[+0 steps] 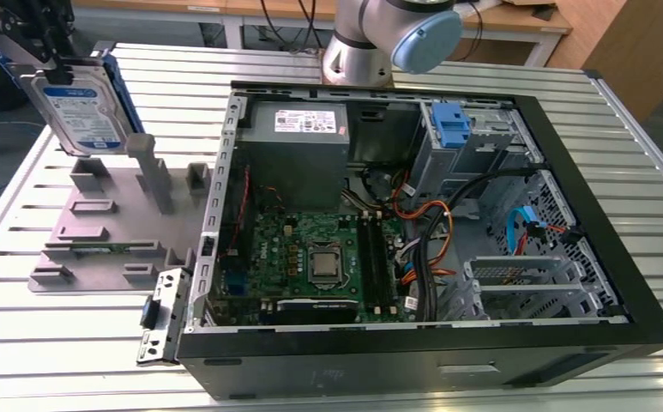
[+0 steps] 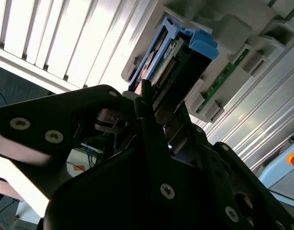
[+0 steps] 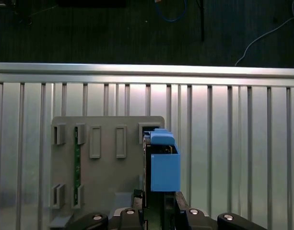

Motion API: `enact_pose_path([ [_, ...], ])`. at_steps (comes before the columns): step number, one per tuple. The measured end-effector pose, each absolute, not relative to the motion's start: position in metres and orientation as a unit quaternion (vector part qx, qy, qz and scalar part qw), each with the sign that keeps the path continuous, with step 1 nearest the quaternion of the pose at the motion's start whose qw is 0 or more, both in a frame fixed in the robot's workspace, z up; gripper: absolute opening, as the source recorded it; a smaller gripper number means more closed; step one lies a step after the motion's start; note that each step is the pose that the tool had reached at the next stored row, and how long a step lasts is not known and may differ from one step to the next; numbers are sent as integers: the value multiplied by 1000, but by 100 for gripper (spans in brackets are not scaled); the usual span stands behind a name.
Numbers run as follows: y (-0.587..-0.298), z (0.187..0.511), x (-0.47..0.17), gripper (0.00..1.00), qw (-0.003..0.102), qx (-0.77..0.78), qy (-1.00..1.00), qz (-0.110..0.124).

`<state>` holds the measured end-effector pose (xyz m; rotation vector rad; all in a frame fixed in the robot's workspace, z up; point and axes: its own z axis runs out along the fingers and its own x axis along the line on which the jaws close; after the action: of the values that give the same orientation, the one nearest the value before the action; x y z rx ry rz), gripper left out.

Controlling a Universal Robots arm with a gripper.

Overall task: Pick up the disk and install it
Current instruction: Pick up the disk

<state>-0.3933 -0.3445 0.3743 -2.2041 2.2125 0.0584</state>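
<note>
- Where the arm [image 1: 382, 39] reaches from its base behind the computer case [image 1: 605, 283] to the exterior view's left, we see the gripper [image 1: 54, 73] hanging at the far left corner of the slatted metal table [image 1: 33, 343], pointing downward.
- Its fingers [image 1: 45, 53] are clamped on the upper edge of the disk [image 1: 85, 112]. In both wrist views the dark fingers [image 3: 137, 195] press on either side of the drive.
- The disk hangs on edge, tilted a little, with its blue-and-white label facing the exterior camera and the blue rails [image 3: 164, 172] along its sides.
- It is over the far end of the grey fixture plate [image 1: 102, 232], just beside a tall upright post [image 1: 142, 150]. We cannot tell whether its lower edge touches the plate.
- The plate lies flat on the table beside the case and carries several raised slots. In one of them sits a thin green circuit strip [image 3: 77, 163].
- The case lies on its side, open on top. Inside we see the grey power-supply box [image 1: 297, 129] at the far end, the green motherboard [image 1: 308, 257] below it and a tangle of cables [image 1: 434, 232].
- A bare blue bracket [image 1: 451, 124] sits in the drive bay, well apart from the disk.
</note>
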Motion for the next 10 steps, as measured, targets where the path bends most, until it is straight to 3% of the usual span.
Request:
enact_pose_path([
  [10,-345,377,-393,35,9,-706,708,19],
])
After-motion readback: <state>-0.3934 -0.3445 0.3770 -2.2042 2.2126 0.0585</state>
